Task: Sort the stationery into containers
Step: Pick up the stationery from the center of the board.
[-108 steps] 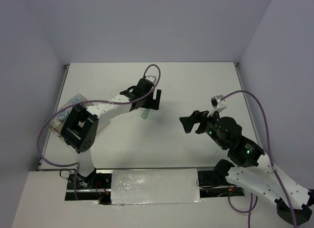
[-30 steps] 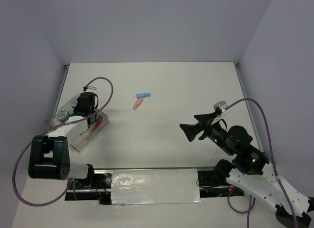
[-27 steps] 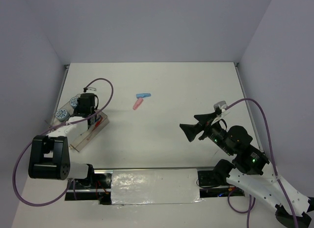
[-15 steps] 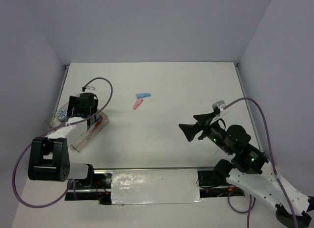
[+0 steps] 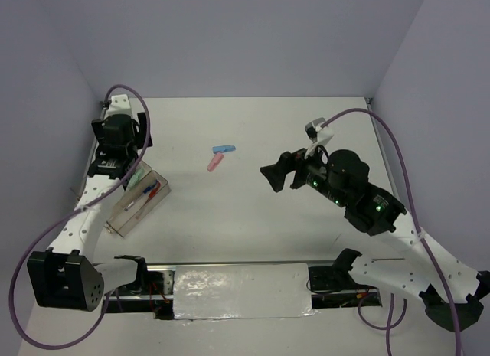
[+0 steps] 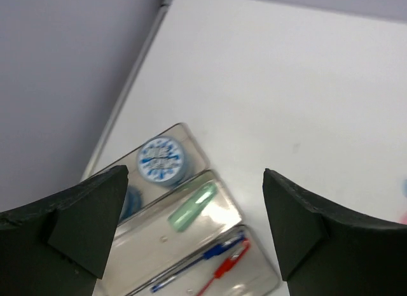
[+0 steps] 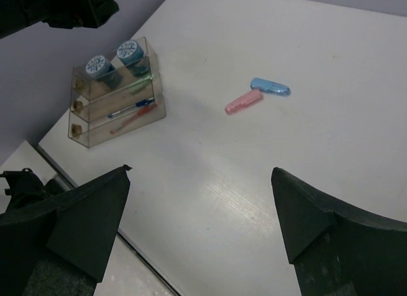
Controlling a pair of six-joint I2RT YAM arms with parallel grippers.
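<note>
Stationery is mostly boxed already. My eye goes first to the left hand (image 6: 196, 181), which hangs over the clear tray (image 6: 257, 275), spread wide and holding nothing. Beneath it one patterned disc (image 6: 161, 160) and a second disc (image 6: 131, 200), half hidden by a finger, sit in the compartment nearest the left wall. The green capsule (image 6: 192, 207) lies in the middle one. A blue pen (image 6: 202, 256) and a red pen (image 6: 227, 267) share the compartment toward the table's (image 5: 306, 119) middle. Further right, the pink capsule (image 7: 243, 102) and blue capsule (image 7: 270, 87) lie loose, close together, well apart from the tray. The right hand (image 7: 201, 175) hovers over the right half, equally wide open and empty.
</note>
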